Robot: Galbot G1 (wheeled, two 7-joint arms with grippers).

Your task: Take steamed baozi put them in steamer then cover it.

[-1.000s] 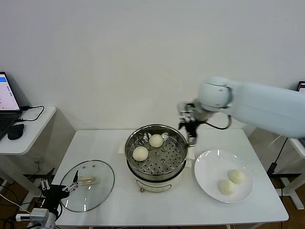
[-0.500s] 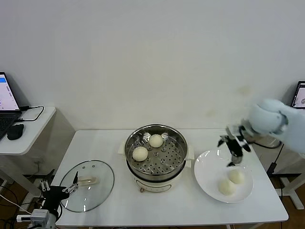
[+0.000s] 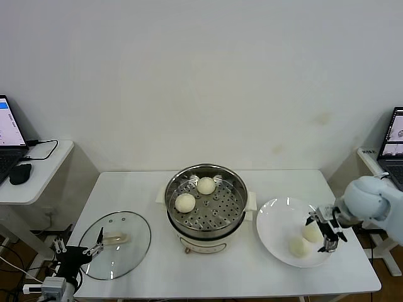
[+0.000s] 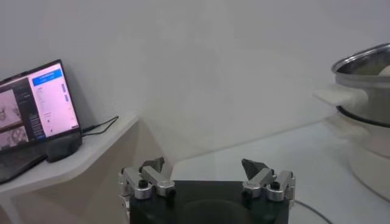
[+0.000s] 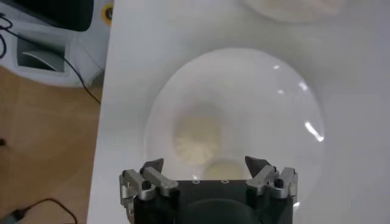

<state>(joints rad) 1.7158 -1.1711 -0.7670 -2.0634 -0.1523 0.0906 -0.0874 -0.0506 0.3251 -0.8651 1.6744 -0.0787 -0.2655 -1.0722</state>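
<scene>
The steel steamer (image 3: 206,204) stands mid-table with two baozi on its perforated tray, one at the back (image 3: 206,185) and one at the left (image 3: 185,202). Two more baozi lie on the white plate (image 3: 277,220): one at the right (image 3: 310,232) and one nearer the front (image 3: 298,246). My right gripper (image 3: 325,229) is open, right beside the right-hand baozi at the plate's right edge. In the right wrist view the plate (image 5: 244,91) lies below the open gripper (image 5: 206,165), with one baozi (image 5: 196,139) ahead and another (image 5: 224,169) partly hidden by the gripper body. My left gripper (image 3: 80,246) is open, parked by the front left corner.
The round glass lid (image 3: 115,243) with a cream handle lies flat on the table at the front left. A side desk (image 3: 38,170) with a laptop and mouse stands to the left. Another laptop (image 3: 393,135) shows at the far right edge.
My right arm swung from beside the steamer's right rim over to the plate and came down beside the right-hand baozi. The left arm has not moved.
</scene>
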